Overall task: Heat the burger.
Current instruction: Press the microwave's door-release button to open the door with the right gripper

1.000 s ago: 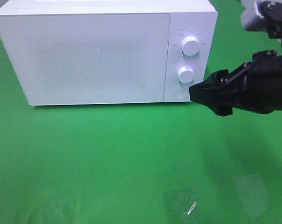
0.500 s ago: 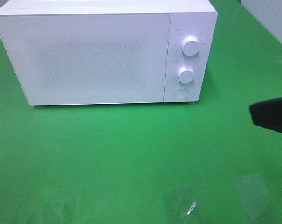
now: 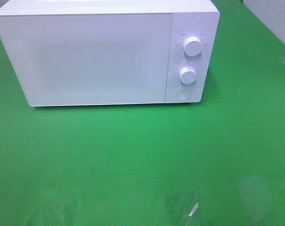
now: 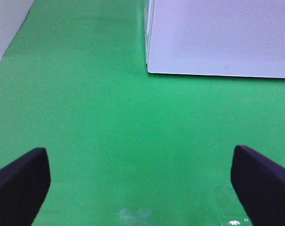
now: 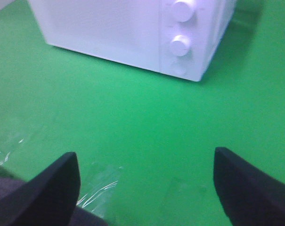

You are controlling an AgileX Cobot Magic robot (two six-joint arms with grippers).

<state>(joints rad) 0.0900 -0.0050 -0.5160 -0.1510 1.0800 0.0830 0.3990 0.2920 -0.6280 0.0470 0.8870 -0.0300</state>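
So the white microwave (image 3: 100, 56) sat at the back of the green tabletop (image 3: 133, 155) with its frosted door (image 3: 90, 56) shut. On the panel to the right of the door there were two round knobs, the upper knob (image 3: 192, 46) above the lower knob (image 3: 187, 75), and a round button (image 3: 183, 94) just under those.

Burger: honestly couldn't tell where it was. None of the three views showed it, and you couldn't see through that door.

Left gripper (image 4: 140, 165) had its jaws spread wide with only bare green cloth between them, pointing toward the microwave's left front corner. Right gripper (image 5: 147, 162) was the same: jaws well apart, gripping nothing, facing the knob side from a way off. Neither arm showed in the high view. A few shiny clear film patches (image 3: 184, 207) lay on the near edge of the cloth.
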